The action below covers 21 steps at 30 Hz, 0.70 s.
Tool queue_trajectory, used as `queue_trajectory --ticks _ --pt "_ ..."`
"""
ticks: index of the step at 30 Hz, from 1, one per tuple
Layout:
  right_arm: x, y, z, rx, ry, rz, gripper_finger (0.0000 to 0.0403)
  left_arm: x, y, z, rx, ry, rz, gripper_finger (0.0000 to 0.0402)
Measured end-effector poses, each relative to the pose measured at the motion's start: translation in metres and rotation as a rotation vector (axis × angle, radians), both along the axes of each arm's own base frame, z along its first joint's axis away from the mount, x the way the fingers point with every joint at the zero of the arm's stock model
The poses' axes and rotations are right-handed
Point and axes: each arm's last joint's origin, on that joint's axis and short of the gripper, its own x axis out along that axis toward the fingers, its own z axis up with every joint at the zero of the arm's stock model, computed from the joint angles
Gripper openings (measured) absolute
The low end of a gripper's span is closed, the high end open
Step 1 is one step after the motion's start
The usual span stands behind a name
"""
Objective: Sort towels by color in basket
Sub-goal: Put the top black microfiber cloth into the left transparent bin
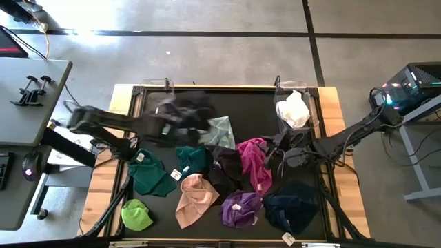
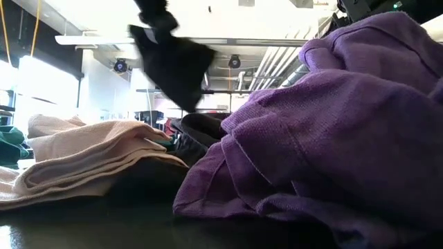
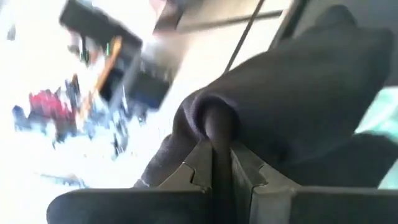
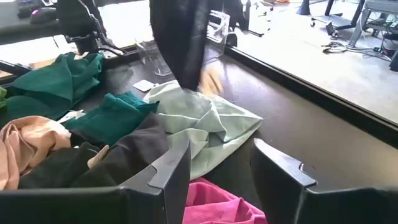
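Black matting covers the desk (image 1: 255,103), framed in pale wood, with grey concrete floor beyond. Nearest, at about 6 o'clock, a purple towel (image 2: 332,131) bulks up in coarse, nubbly folds beside a peach-pink towel (image 2: 83,162) lying in flat layered pleats; a lime towel (image 1: 136,215) sits bunched at 7 o'clock and a navy towel (image 1: 293,205) at 5 o'clock. Toward the middle lie two dark green towels (image 4: 59,78), a magenta towel (image 1: 253,162) in a long crumpled strip, a black towel (image 1: 224,172) and a pale mint towel (image 4: 208,127) spread in soft creases. The left gripper (image 3: 221,146) has its fingers pinched tight on a dark, limp towel (image 3: 305,106) that hangs above the mint one at about 11 o'clock. The right gripper (image 4: 217,165) hovers at 3 o'clock, fingers apart, holding nothing. Farther back, a white cloth (image 1: 293,109) sits crumpled at 1 o'clock.
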Motion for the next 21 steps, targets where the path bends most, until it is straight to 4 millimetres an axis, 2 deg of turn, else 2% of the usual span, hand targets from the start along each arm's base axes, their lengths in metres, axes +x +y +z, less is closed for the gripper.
queue_trajectory --ticks 4,9,15,21 --pt "-0.001 0.001 0.0 -0.016 0.008 0.008 0.0158 -0.062 0.011 0.009 -0.032 -0.103 0.188 0.0007" --pt "-0.001 0.001 0.0 -0.036 0.021 0.012 0.0158 -0.115 0.023 0.01 0.025 -0.261 0.328 0.0007" --pt "0.0 0.0 0.0 -0.041 0.024 0.007 0.0158 -0.142 0.035 -0.015 0.022 -0.313 0.407 0.0007" --pt "0.0 0.0 0.0 -0.037 0.021 0.006 0.0158 -0.148 0.042 -0.052 -0.034 -0.343 0.466 0.0008"
